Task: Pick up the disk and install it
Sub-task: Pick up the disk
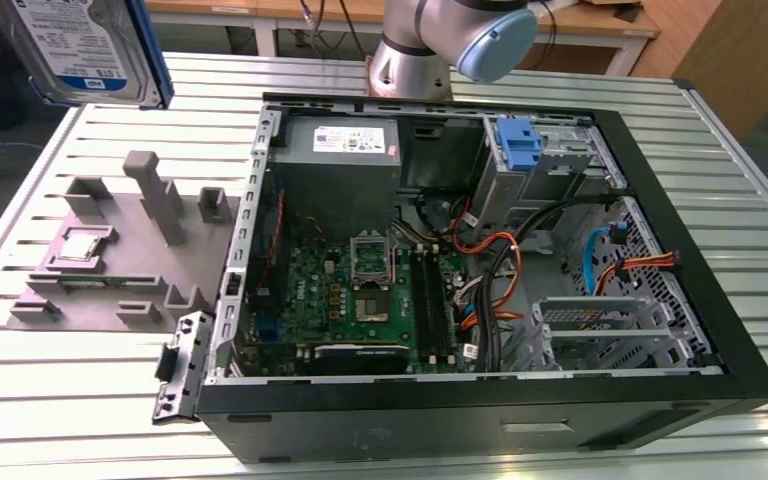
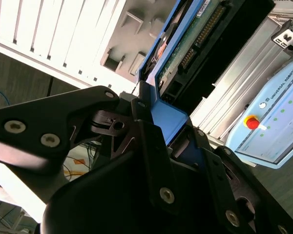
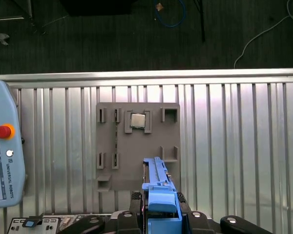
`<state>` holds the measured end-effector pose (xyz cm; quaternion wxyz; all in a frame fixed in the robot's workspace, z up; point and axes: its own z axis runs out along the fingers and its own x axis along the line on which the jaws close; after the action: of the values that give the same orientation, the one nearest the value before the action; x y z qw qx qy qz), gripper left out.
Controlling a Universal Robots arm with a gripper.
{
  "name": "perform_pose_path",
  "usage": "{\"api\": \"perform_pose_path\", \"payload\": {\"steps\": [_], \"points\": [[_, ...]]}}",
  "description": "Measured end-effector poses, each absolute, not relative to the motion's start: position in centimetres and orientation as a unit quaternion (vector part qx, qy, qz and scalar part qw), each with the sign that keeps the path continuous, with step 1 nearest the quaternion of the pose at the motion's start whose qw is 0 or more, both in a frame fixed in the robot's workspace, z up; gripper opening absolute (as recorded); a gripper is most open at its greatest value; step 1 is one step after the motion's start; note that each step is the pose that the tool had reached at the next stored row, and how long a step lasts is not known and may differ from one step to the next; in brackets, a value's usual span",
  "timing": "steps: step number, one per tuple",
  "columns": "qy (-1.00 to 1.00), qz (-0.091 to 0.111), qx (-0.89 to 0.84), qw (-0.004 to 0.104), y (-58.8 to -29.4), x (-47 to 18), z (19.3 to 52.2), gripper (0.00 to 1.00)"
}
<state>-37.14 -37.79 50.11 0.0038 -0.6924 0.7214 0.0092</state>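
The exterior view looks down from high up at the grey tray (image 1: pixel 104 290), with the open computer case (image 1: pixel 491 425) just beside it on the exterior view's right. The first wrist view looks straight down on the grey tray (image 3: pixel 136 146) from well above it. The second wrist view sits very near the gripper (image 2: pixel 161 112) and looks along the disk (image 2: pixel 195 34) it holds, toward the tray (image 2: pixel 122 48). All three views share the tray.

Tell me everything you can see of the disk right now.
The disk is a flat silver hard drive with a white-and-blue label, blue plastic rails and a green circuit board. It is held in the air over the grey fixture, outside the open computer case, with the gripper shut on its blue bracket.
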Motion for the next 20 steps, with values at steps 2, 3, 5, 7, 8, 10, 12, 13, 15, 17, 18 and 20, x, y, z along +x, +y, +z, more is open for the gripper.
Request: {"api": "perform_pose_path", "payload": {"steps": [2, 3, 5, 7, 8, 10, 12, 13, 15, 17, 18, 20], "points": [[0.721, 0.009, -0.692, 0.004, -37.79, -37.00, 50.11, 0.37], [0.721, 0.009, -0.692, 0.004, -37.78, -36.95, 50.11, 0.37], [0.721, 0.009, -0.692, 0.004, -37.79, -36.86, 50.12, 0.37], [0.721, 0.009, -0.692, 0.004, -37.79, -36.78, 50.11, 0.37], [0.721, 0.009, -0.692, 0.004, -37.79, -36.74, 50.11, 0.37], [0.721, 0.009, -0.692, 0.004, -37.79, -36.66, 50.11, 0.37], [0.721, 0.009, -0.692, 0.004, -37.79, -36.58, 50.11, 0.37], [0.721, 0.009, -0.692, 0.004, -37.79, -36.54, 50.11, 0.37], [0.721, 0.009, -0.692, 0.004, -37.79, -36.48, 50.11, 0.37], [0.721, 0.009, -0.692, 0.004, -37.79, -36.42, 50.11, 0.37], [0.721, 0.009, -0.692, 0.004, -37.79, -36.40, 50.11, 0.37], [0.721, 0.009, -0.692, 0.004, -37.79, -36.36, 50.11, 0.37]]}}
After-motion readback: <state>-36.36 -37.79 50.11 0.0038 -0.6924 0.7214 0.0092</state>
